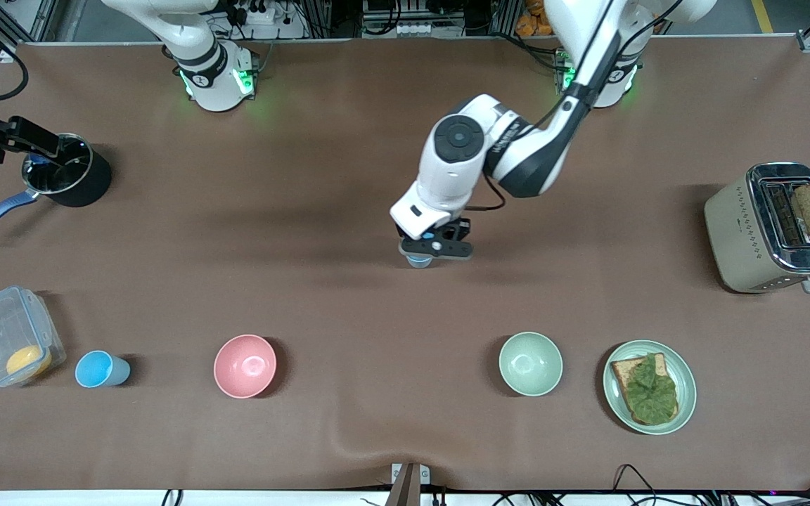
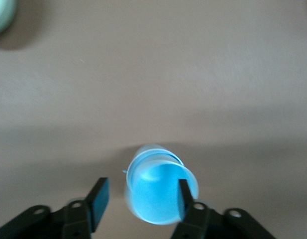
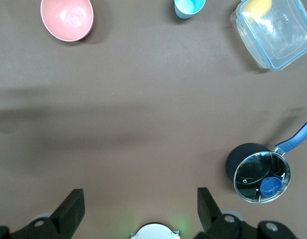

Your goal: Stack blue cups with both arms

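Second blue cup [image 1: 101, 370]: upright on table [image 1: 349, 176], between clear container [image 1: 8, 344] and pink bowl [image 1: 245, 365], toward right arm's end; untouched.

Right gripper [image 3: 141, 206]: waiting high over table near saucepan [image 3: 260, 174], fingers wide, empty.

First blue cup [image 2: 160, 191]: mid-table, directly under left gripper [image 2: 141, 201]. Fingers [image 2: 98, 199] parted, well above rim rather than clamping; another blue cup already nested with it here.

arms [image 1: 447, 176]: white shells | black joint bands | green-lit bases | black cables
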Tool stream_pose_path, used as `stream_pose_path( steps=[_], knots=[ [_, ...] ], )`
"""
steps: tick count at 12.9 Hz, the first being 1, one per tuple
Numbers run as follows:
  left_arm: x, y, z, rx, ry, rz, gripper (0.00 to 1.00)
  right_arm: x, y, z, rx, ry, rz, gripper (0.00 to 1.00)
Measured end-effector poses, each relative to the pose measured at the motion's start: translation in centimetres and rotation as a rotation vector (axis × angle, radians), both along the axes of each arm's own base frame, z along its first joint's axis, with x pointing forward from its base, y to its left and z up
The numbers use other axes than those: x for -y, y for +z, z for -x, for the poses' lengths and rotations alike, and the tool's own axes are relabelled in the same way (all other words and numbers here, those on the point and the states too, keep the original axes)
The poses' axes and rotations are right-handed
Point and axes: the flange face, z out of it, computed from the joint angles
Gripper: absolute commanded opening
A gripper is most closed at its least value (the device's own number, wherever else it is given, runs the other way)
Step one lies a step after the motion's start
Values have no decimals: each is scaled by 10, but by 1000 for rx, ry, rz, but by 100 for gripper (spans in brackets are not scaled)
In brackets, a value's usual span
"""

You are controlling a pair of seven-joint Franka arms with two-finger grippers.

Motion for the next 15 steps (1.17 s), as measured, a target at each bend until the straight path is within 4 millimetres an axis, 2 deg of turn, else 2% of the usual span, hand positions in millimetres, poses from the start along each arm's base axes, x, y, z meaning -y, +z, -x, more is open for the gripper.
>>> stream_pose_path(
  steps=[2, 3, 5, 7, 9, 10, 11, 12, 13, 15],
  knots=[
    [-54, 26, -31, 23, 66, 10, 100, 0, 0, 0, -1, 0, 0, 100],
    [-92, 41, -46, 34, 95, 11, 100, 0, 0, 0, -1, 0, 0, 100],
    [-183, 78, -64, 26, 151, -6, 100, 0, 0, 0, -2, 0, 0, 100],
    [-274, 124, -58, -29, 143, -42, 100, 0, -1, 0, -2, 0, 0, 100],
    [-359, 170, -40, -32, 104, -52, 100, 0, -1, 0, -3, -1, 0, 100],
    [-395, 189, -27, -38, 96, -56, 100, 0, -1, 0, -4, 0, 0, 100],
    [-424, 206, -12, -50, 101, -64, 100, 0, -1, 0, -4, -1, 0, 100],
    [-441, 218, 2, -68, 110, -80, 100, 0, -1, 0, -5, -1, -1, 100],
    [-446, 228, 10, -78, 113, -94, 100, 0, -1, 0, -6, -1, -1, 100],
    [-446, 237, 12, -73, 126, -102, 100, 0, -2, 0, -6, -1, -1, 100]
  ],
)
